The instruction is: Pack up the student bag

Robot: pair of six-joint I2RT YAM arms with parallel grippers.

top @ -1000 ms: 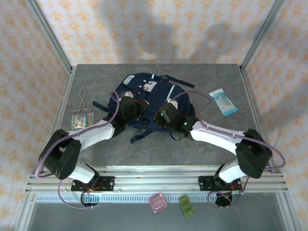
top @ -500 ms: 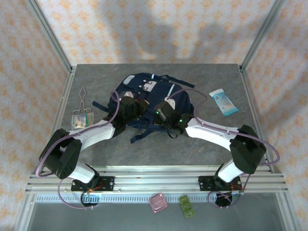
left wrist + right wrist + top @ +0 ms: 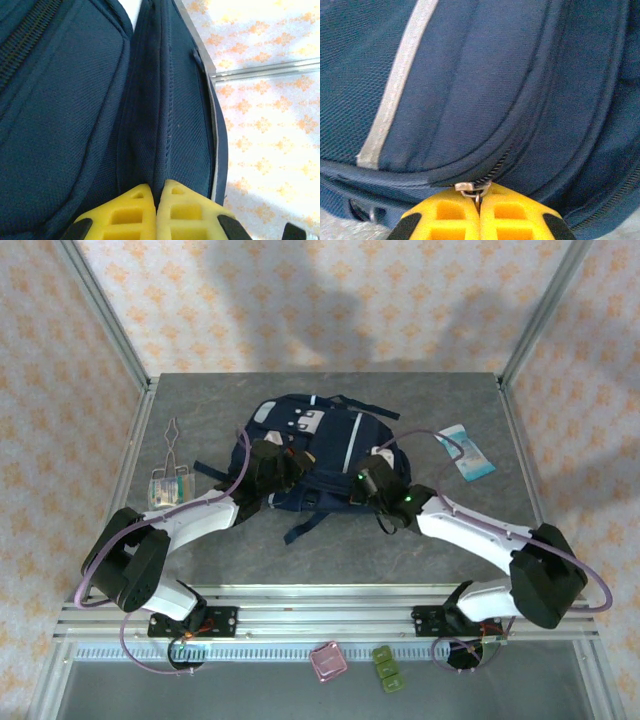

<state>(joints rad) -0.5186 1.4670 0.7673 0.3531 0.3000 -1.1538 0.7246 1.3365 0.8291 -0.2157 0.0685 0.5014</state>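
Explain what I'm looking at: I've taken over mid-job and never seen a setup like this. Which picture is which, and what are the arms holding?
These are two robot arms bolted at the near edge of a grey table. The wide picture looks down from above and behind them. The two close-ups come from a camera on each wrist, yellow fingers at the bottom. On the table lies the navy student bag, with metal tongs and a small clear container to its left and a blue-and-white packet to its right. The left end effector is shut on a fold of the bag's fabric. The right end effector is shut on a zipper pull.
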